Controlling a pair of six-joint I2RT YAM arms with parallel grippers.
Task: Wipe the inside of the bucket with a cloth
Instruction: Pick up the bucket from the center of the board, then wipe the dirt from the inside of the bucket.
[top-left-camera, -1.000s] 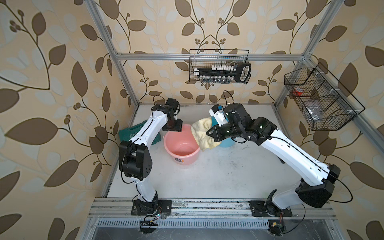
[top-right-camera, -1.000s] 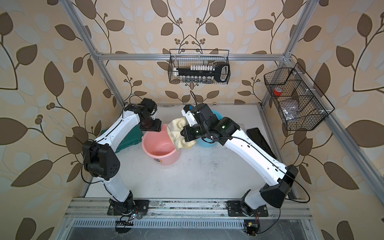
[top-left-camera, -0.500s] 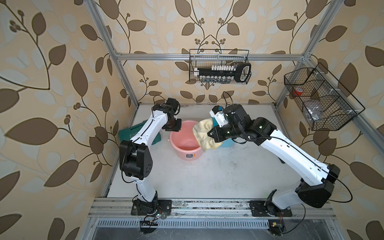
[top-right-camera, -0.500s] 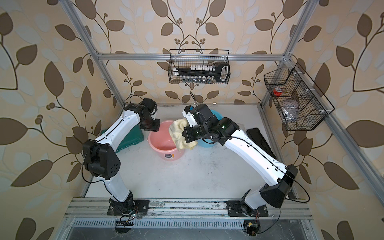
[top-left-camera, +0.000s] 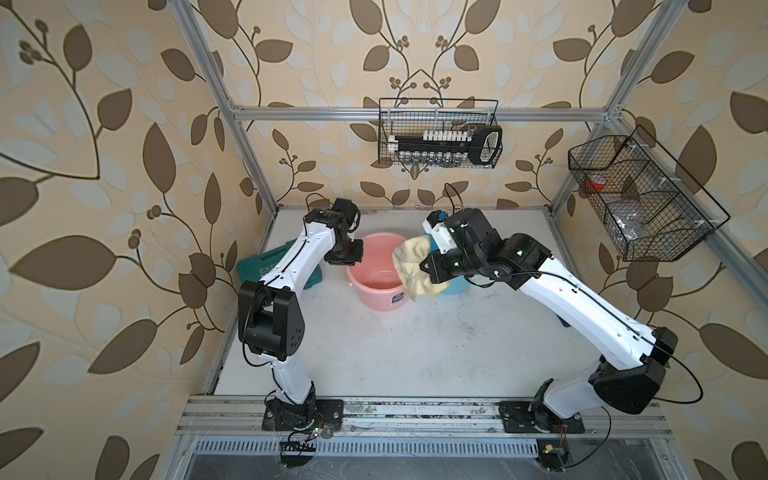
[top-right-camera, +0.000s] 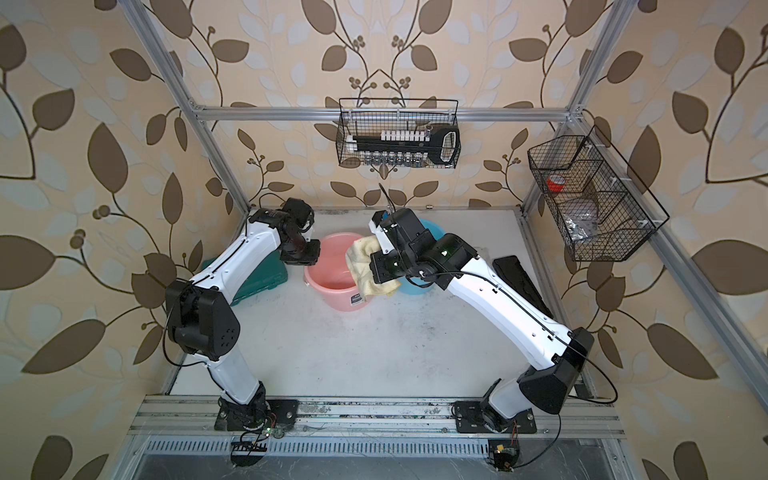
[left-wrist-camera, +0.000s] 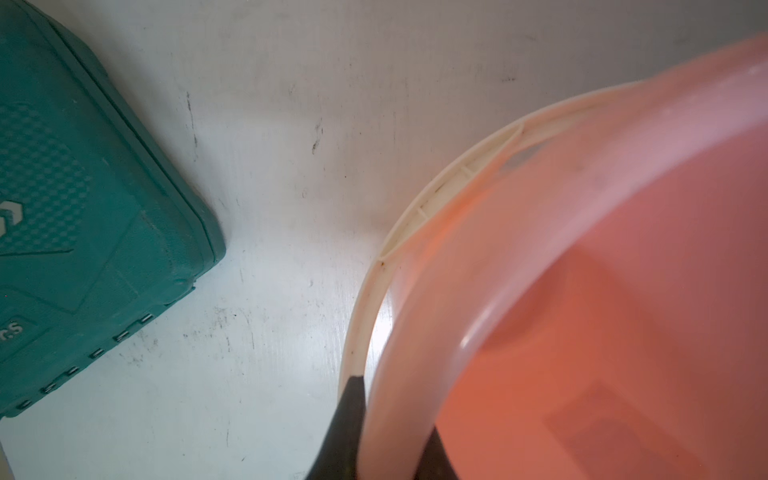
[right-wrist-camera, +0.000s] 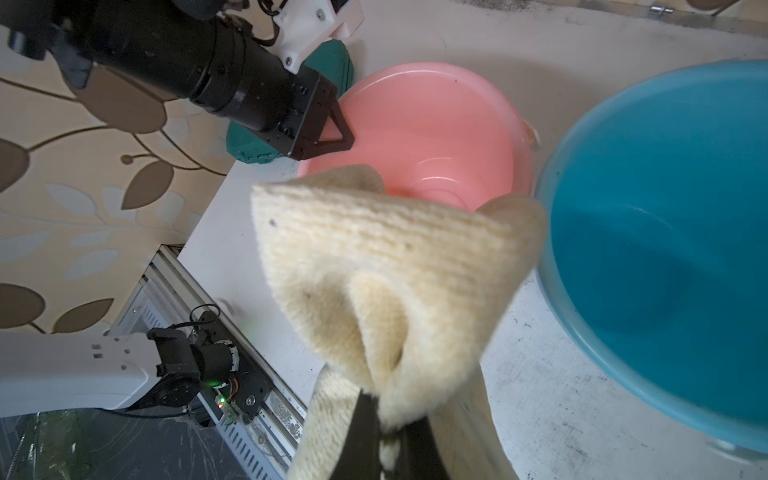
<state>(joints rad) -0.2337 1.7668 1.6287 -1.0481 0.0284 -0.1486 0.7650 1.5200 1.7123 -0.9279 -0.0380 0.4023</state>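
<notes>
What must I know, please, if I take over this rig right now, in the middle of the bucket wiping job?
Left gripper: shut on the rim of the pink bucket, holding it on the table.
Right gripper: shut on the cloth, which hangs at the bucket's rim on the right arm's side.
Done: both grasps.
Left to do: bring the cloth inside, wipe wall and bottom.
The blue bucket stands beside it, untouched.

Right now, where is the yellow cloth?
In both top views the cloth hangs from the right gripper, which is shut on it, over the rim of the pink bucket, on the side nearest the blue tub.
</notes>
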